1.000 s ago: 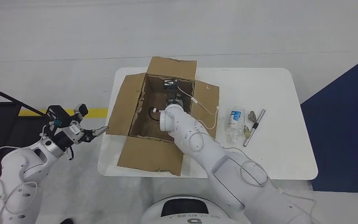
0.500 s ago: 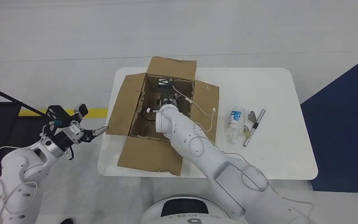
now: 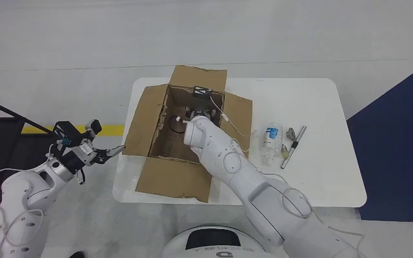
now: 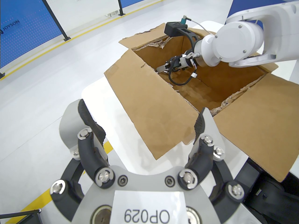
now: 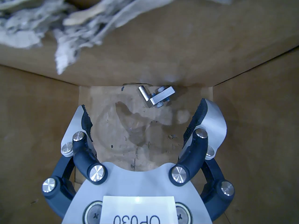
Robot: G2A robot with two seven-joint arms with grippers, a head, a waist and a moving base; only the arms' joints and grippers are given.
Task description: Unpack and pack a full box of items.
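An open cardboard box [image 3: 145,122] [image 4: 149,103] stands on the white table [image 3: 316,174], its flaps folded out. My right gripper [image 5: 142,115] [image 4: 163,67] is open inside the box, above the box floor. A small metal bracket [image 5: 156,96] lies on that floor against the far wall, just beyond the fingertips and apart from them. My left gripper [image 4: 142,117] [image 3: 116,150] is open and holds nothing, off the table's left edge beside the box's left flap.
A clear plastic bottle [image 3: 271,138], a silver rod with black ends [image 3: 293,147] and a small metal piece [image 3: 292,133] lie on the table right of the box. Torn cardboard edges [image 5: 70,17] line the box rim. A cable [image 3: 229,122] trails from the right wrist over the box.
The right arm has barely moved, but its gripper has opened and turned a little. The left arm has not moved.
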